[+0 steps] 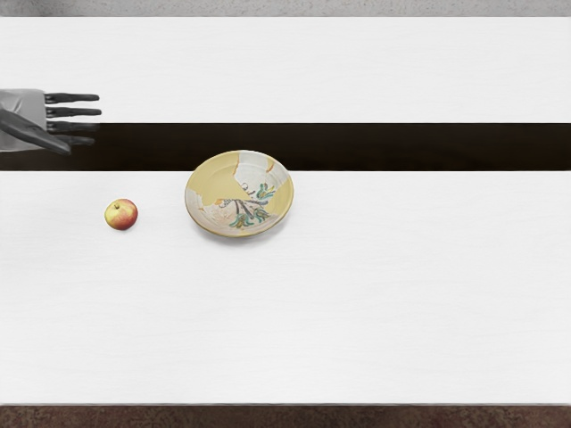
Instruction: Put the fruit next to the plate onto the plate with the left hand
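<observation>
Spread and holding nothing, the dark grey five-finger left hand point(52, 118) reaches in from the upper left edge, fingers straight and pointing right. The wide white table point(357, 303) fills most of the view, and a black band point(428, 147) crosses it from side to side. The round yellow and cream ceramic plate point(239, 193), painted with a blue-green leafy sprig, lies with its far rim just over that band. The small red and yellow apple point(121, 214) sits on the table left of the plate, apart from it and well apart from the hand.
</observation>
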You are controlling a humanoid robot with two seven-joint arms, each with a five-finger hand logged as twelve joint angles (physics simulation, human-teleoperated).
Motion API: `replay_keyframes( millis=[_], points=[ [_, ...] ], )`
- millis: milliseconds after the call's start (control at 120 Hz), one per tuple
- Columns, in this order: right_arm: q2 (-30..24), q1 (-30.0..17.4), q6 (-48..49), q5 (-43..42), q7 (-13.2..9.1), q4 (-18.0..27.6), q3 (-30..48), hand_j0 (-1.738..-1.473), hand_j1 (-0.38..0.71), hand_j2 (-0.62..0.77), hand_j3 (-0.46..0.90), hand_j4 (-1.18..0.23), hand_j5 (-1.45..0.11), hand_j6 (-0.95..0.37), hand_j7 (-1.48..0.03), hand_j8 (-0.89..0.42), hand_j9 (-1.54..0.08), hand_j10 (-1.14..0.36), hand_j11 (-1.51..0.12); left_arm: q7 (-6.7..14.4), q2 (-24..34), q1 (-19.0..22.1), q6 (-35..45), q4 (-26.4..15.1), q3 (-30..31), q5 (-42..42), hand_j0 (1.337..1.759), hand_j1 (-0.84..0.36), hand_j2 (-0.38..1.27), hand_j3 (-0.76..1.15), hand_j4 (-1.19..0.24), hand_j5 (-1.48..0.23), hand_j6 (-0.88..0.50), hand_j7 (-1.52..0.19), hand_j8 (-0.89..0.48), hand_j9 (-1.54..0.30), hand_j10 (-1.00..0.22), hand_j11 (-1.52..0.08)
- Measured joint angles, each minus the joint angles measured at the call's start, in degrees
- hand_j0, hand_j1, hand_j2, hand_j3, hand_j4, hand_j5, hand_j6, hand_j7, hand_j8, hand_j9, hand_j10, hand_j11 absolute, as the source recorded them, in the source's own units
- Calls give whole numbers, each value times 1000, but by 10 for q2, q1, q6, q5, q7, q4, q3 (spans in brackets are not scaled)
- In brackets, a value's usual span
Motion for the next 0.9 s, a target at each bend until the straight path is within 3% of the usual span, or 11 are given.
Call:
replay_keyframes(
  millis=[183, 425, 500, 542, 625, 792, 900],
  points=[
    [0, 2, 0, 0, 0, 0, 0, -1658, -349, 0, 0, 0, 0, 0, 0, 0, 0, 0, 0, 0, -15, -24, 0, -16, 2, 52, 1658, 332, 2, 0, -13, -18, -13, -18, -13, -18, -13, -18],
    [0, 3, 0, 0, 0, 0, 0, -1658, -349, 0, 0, 0, 0, 0, 0, 0, 0, 0, 0, 0, -16, -57, 0, -182, 9, 282, 1658, 331, 3, 0, -16, -20, -16, -20, -16, -20, -16, -20],
    [0, 3, 0, 0, 0, 0, 0, -1658, -349, 0, 0, 0, 0, 0, 0, 0, 0, 0, 0, 0, -17, -76, 0, -216, 19, 340, 1658, 329, 3, 0, -19, -22, -19, -22, -19, -22, -18, -22],
    [0, 3, 0, 0, 0, 0, 0, -1658, -349, 0, 0, 0, 0, 0, 0, 0, 0, 0, 0, 0, -18, -106, 0, -227, 33, 371, 1658, 327, 4, 0, -21, -25, -21, -25, -21, -25, -20, -25],
    [0, 4, 0, 0, 0, 0, 0, -1658, -349, 0, 0, 0, 0, 0, 0, 0, 0, 0, 0, 0, -49, -125, 5, -245, 68, 427, 1658, 306, 8, 0, -38, -48, -39, -48, -38, -48, -38, -48],
    [0, 4, 0, 0, 0, 0, 0, -1658, -349, 0, 0, 0, 0, 0, 0, 0, 0, 0, 0, 0, -96, -126, 104, -258, 156, 586, 1658, 261, 15, 0, -77, -96, -77, -96, -77, -96, -76, -96],
    [0, 4, 0, 0, 0, 0, 0, -1658, -349, 0, 0, 0, 0, 0, 0, 0, 0, 0, 0, 0, -135, -123, 159, -260, 223, 637, 1658, 247, 18, 0, -90, -112, -90, -112, -90, -112, -89, -112]
  ],
)
